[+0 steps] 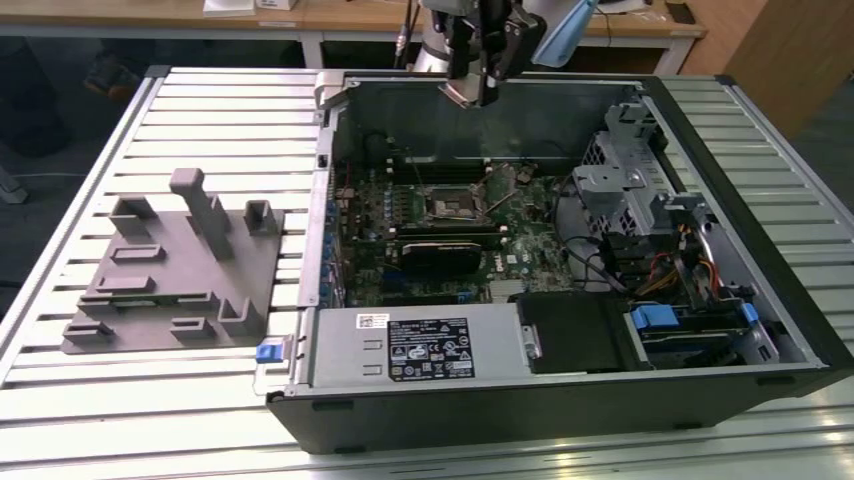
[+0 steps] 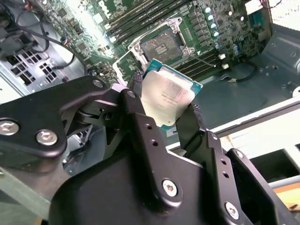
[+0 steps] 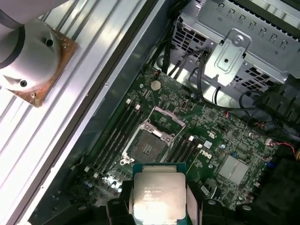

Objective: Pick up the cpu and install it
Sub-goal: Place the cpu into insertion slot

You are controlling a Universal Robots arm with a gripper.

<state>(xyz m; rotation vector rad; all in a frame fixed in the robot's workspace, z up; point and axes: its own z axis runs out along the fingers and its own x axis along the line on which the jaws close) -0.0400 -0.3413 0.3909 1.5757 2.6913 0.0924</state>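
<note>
Second wrist view shows our hand (image 2: pixel 165 96) closed on the cpu (image 2: pixel 171 101), pinching two opposite edges, held in the air above the motherboard's open socket (image 2: pixel 161 44). We judge the chip light, stiff and slick, with a fragile underside, so the edges suit holding.

- cpu (image 2: pixel 171 101): silvery-white metal top with faint dark print and a teal-green border.
- gripper (image 2: pixel 165 96): matte black, with silver screw heads (image 2: pixel 169 187).
- case (image 1: pixel 787 300): black outer walls, dull grey metal inside.
- motherboard (image 1: pixel 521 235): dark green, speckled with small silver and black parts.
- socket (image 3: pixel 150 143): dark centre, bright metal frame.
- fixture (image 1: pixel 174 270), at 9 o'clock of the case in the exterior view: plain mid-grey.
- table (image 1: pixel 80 180): pale silver, ribbed in parallel stripes.
- tab (image 1: pixel 657 318), at 4 o'clock within the case: bright blue.
</note>
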